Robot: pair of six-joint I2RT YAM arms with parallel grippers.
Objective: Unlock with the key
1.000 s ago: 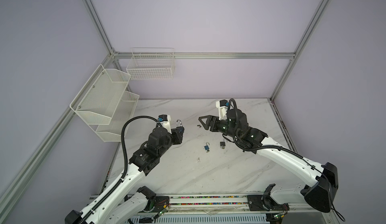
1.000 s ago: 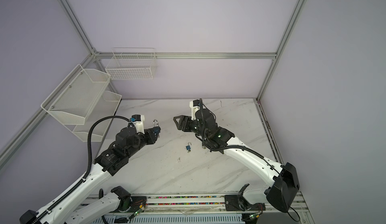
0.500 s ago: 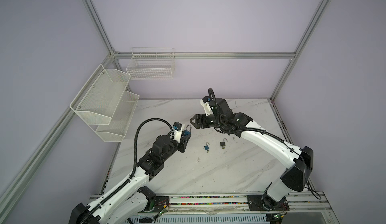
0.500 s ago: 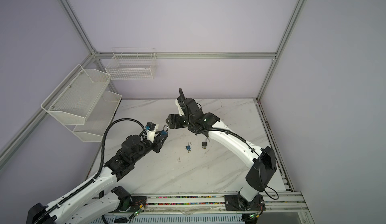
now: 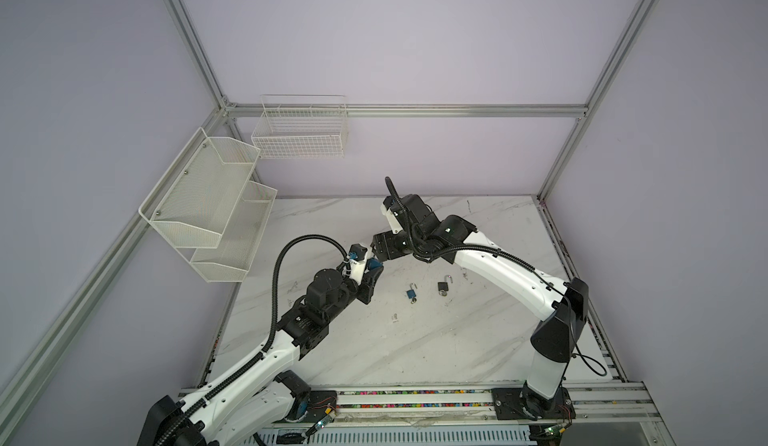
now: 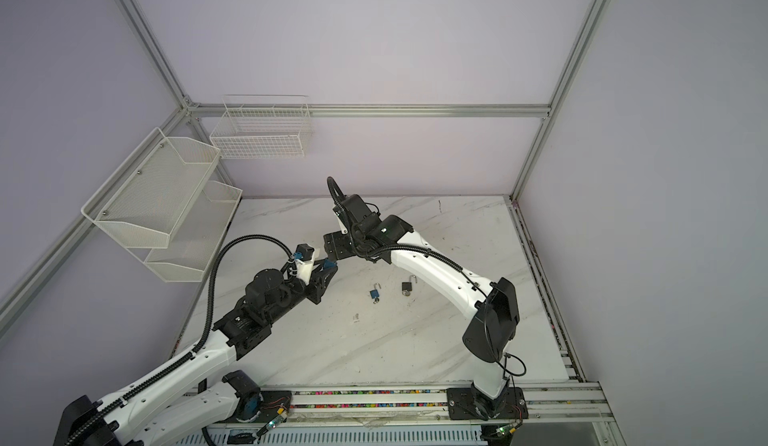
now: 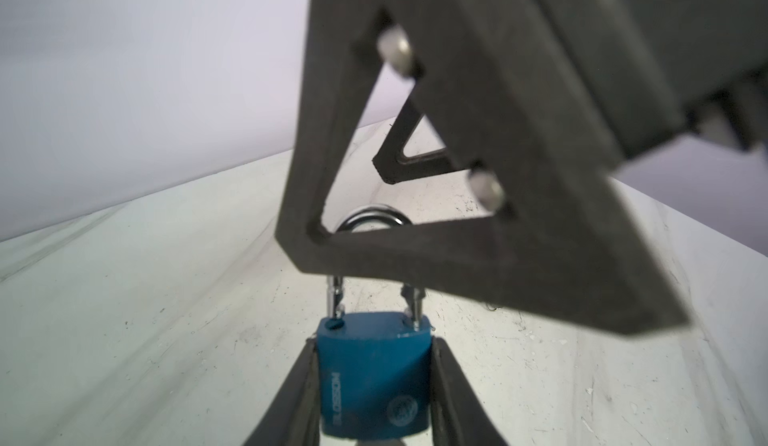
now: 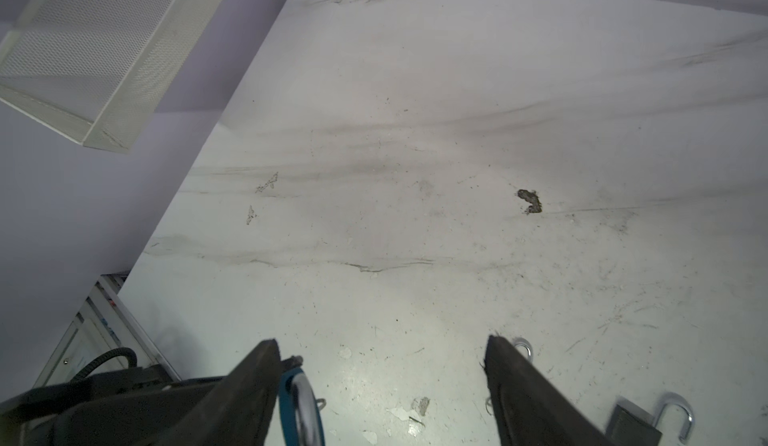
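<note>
Both left fingers (image 7: 291, 402) are clenched on the body of the blue padlock (image 7: 374, 373), which is held in the air above the left half of the counter (image 5: 415, 352), with its shackle pointing toward the right fingers (image 8: 253, 381). These right fingers are spread wide and grasp nothing, and one of them is just beside the shackle. A second blue lock (image 5: 411, 294) and a black lock (image 5: 443, 286) lie near the counter's middle, each with its shackle open.
</note>
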